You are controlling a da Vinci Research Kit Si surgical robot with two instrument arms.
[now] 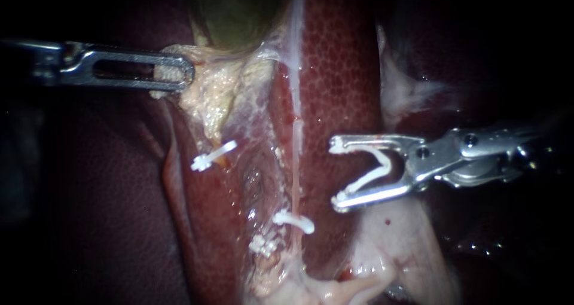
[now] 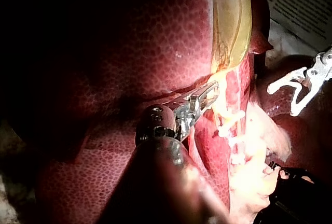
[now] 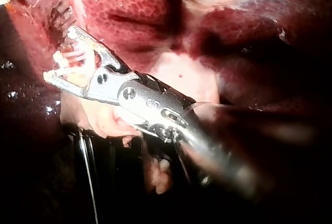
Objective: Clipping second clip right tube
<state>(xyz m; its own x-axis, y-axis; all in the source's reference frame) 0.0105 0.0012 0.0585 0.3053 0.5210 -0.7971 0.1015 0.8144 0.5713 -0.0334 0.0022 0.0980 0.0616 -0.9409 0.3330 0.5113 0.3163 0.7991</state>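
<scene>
My right instrument comes in from the right, its jaws wide apart with an open white clip seated between them and touching both. The clip's mouth faces the right tube, a thin pale strand a short way off, not around it. Lower on that tube sits a white clip. Another clip is on the left tube. My left instrument is shut on pale tissue under the green gallbladder. In the right wrist view the loaded clip shows between the jaws.
Dark red liver lies behind and right of the tubes. One more white clip sits low among pale fat. In the left wrist view the left instrument holds tissue beside the gallbladder, with the right instrument beyond it.
</scene>
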